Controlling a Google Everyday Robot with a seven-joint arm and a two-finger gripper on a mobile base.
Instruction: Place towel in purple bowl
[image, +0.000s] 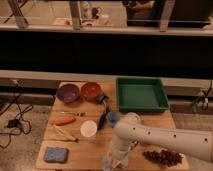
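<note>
The purple bowl (67, 93) stands at the back left of the wooden table (150, 124). A blue-grey folded towel (56, 154) lies flat at the table's front left corner. My white arm (160, 137) reaches in from the right. Its gripper (114, 161) points down at the table's front edge, to the right of the towel and well apart from it. A clear plastic object shows in the gripper.
A red bowl (91, 91) stands beside the purple one. A green tray (141, 94) is at the back right. A carrot (64, 120), a white cup (88, 128), a black brush (103, 113), a blue cup (113, 117) and dark dried fruit (162, 157) lie around.
</note>
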